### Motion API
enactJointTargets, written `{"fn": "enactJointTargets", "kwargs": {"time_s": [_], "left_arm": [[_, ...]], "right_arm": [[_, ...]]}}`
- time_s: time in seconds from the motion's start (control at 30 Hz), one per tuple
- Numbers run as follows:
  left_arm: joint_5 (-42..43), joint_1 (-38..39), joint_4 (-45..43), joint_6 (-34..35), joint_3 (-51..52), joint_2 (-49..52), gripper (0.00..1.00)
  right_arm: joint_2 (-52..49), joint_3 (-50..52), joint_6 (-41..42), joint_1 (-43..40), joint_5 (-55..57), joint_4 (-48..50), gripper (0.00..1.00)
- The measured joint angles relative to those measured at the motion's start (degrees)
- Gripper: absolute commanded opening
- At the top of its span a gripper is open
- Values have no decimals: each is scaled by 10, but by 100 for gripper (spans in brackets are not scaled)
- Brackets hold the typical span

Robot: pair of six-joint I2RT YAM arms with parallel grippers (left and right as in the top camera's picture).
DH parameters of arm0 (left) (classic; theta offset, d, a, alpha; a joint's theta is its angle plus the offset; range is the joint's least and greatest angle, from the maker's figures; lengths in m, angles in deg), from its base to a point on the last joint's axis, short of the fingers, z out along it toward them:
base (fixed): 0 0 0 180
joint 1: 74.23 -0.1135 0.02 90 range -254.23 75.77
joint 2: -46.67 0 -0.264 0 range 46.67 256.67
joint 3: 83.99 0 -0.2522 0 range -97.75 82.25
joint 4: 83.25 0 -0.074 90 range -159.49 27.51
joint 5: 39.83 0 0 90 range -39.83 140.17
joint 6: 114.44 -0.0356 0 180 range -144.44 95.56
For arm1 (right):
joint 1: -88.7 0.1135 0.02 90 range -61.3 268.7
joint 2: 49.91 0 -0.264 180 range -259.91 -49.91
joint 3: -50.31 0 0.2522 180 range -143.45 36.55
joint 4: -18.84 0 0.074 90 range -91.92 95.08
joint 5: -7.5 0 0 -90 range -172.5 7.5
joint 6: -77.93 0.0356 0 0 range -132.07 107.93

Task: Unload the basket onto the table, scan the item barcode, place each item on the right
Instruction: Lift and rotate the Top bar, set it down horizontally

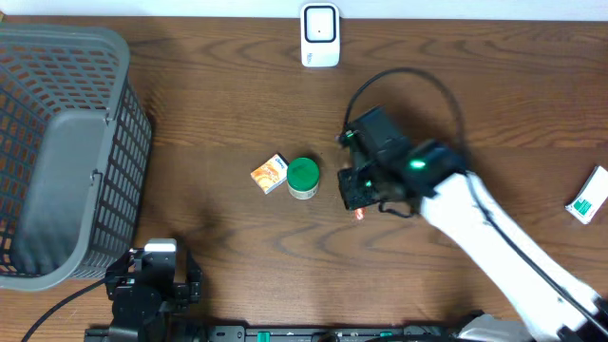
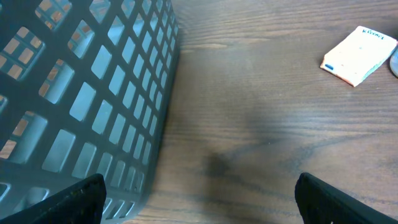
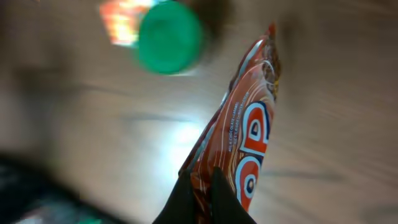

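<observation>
The item is a red-brown snack packet with white and blue lettering. My right gripper is shut on its lower edge and holds it above the table. I see no barcode on the side facing the wrist camera. From overhead the right gripper hangs just right of a green-lidded tub, and only a red tip of the packet shows beneath it. My left gripper rests at the front left, open and empty, with its fingers spread wide beside the basket.
A large grey mesh basket fills the left side. A small orange box lies against the green tub. A white device stands at the back edge. A white and green box lies at the far right.
</observation>
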Motion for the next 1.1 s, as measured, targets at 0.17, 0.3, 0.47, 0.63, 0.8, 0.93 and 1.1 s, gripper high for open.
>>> {"fn": "enactJointTargets", "kwargs": {"time_s": [0.17,0.3,0.47,0.63,0.8,0.93,1.1], "left_arm": [[0,0,0,0,0,0,95],[0,0,0,0,0,0,95],[0,0,0,0,0,0,95],[0,0,0,0,0,0,95],[0,0,0,0,0,0,95],[0,0,0,0,0,0,95],[0,0,0,0,0,0,95]], "right_arm": [[7,31,-3,-76,-154,-32,1],[-20,100,-39,-127,-250,28,1],[-97,149,-129,-191,-399,50,1],[-183,150,-202,-259,-439,47,1],[-199,152,-223,-344,-318,63,63],[-199,151,-228,-390,-239,97,99],[-199,116,-232,-394,-223,91,77]]}}
